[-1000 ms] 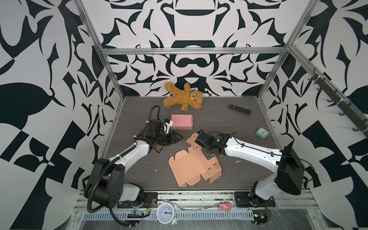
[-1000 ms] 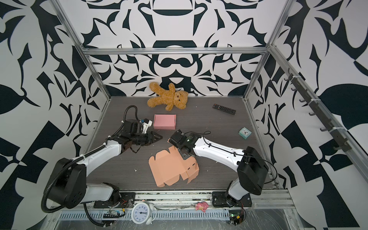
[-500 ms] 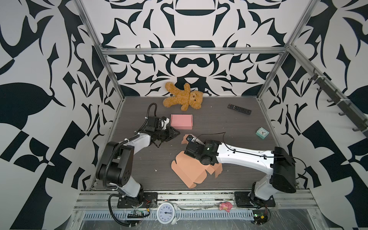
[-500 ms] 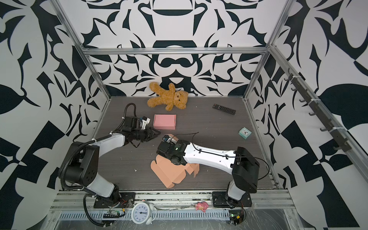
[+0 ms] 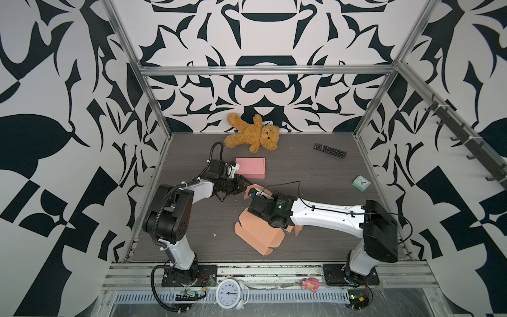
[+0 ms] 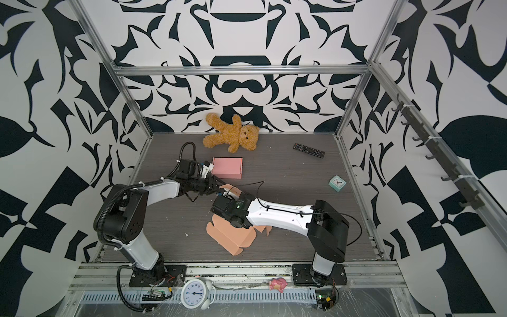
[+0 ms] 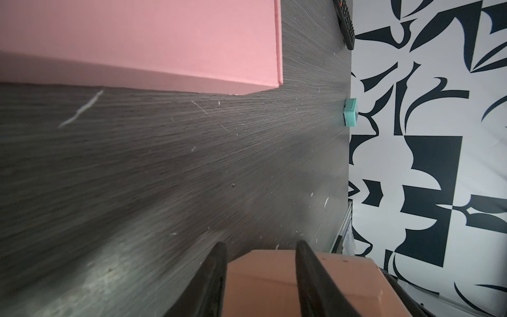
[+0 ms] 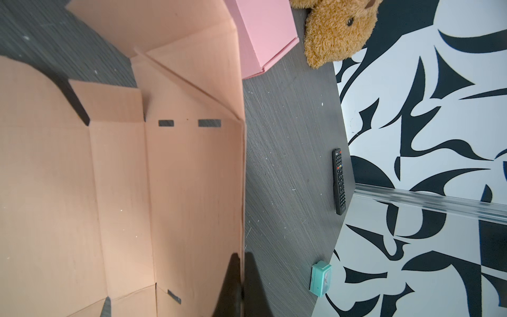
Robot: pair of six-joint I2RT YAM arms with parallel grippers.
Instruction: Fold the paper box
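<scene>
Black-and-white patterned walls (image 5: 260,41), aluminium frame rails (image 5: 260,70), dark wood-grain floor (image 5: 301,170).

- The right gripper (image 8: 241,255) is hiding under its own wrist in both top views; that wrist is also covering the middle of the paper box (image 5: 258,237).
- In the left wrist view the pink box (image 7: 137,35) and the remote (image 7: 347,24) are being cropped, and the near desk (image 7: 82,192) is blurring.
- The left gripper (image 7: 260,244) is being cut by that picture's edge; whether its fingers (image 7: 216,274) are touching the flap (image 7: 260,285) is not showing.
- The teddy bear (image 8: 334,30) is being cut off in the right wrist view.
- The teal clock (image 5: 361,183) is appearing too small to read.
</scene>
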